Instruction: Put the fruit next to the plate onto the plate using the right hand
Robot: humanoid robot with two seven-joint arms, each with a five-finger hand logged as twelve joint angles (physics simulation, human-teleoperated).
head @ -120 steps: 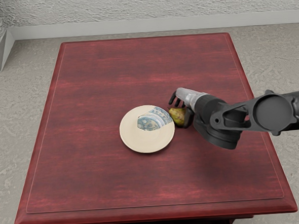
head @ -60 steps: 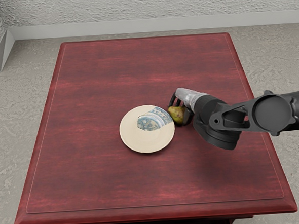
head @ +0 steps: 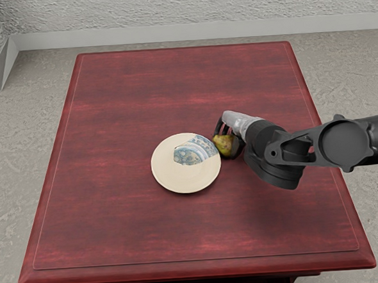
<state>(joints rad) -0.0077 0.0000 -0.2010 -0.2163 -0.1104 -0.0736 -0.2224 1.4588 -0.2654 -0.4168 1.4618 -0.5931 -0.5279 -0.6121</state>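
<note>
A cream plate [head: 178, 171] with a blue-grey patterned patch lies near the middle of the red table. A small yellow-green fruit [head: 223, 144] sits just off the plate's right rim, on the table. My right hand [head: 226, 136] comes in from the right edge and its dark fingers curl around the fruit from behind and from the right. The bulky wrist and forearm hide the rest of the hand. The fruit looks to be still at table level, touching or nearly touching the plate's rim.
The red wooden table [head: 110, 108] stretches wide to the left and behind the plate. Grey floor and a pale wall surround it. The left arm does not show.
Over the last second the fingers closed in around the fruit and the wrist shifted slightly. Between half a second ago and now nothing visibly moves.
</note>
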